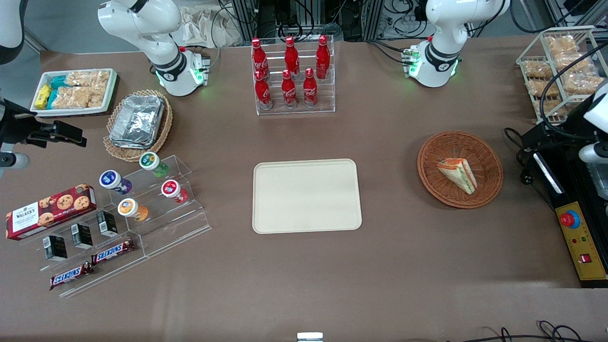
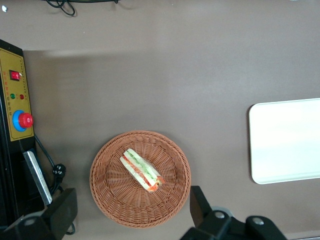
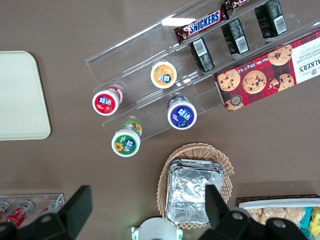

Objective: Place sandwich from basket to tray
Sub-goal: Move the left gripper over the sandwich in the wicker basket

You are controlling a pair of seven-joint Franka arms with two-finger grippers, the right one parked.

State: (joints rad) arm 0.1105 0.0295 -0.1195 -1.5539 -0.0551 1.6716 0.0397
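The sandwich (image 1: pixel 458 175), a wrapped wedge with green, red and orange filling, lies in the round reddish-brown basket (image 1: pixel 489 159) toward the working arm's end of the table. The cream tray (image 1: pixel 306 195) lies flat at the table's middle with nothing on it. My left gripper (image 1: pixel 546 135) hangs high above the table, beside the basket at the working arm's end. It is open and holds nothing. In the left wrist view its gripper (image 2: pixel 131 210) has wide-spread fingers (image 2: pixel 201 206) framing the basket (image 2: pixel 117 200) and the sandwich (image 2: pixel 141 170) far below. The tray (image 2: pixel 287 140) also shows there.
A yellow control box with a red stop button (image 1: pixel 577 232) and cables lies beside the basket. A wire rack of snacks (image 1: pixel 560 66) stands above it. A cola bottle rack (image 1: pixel 292 76), a tan basket of foil trays (image 1: pixel 137 121) and an acrylic snack stand (image 1: pixel 142 204) stand elsewhere.
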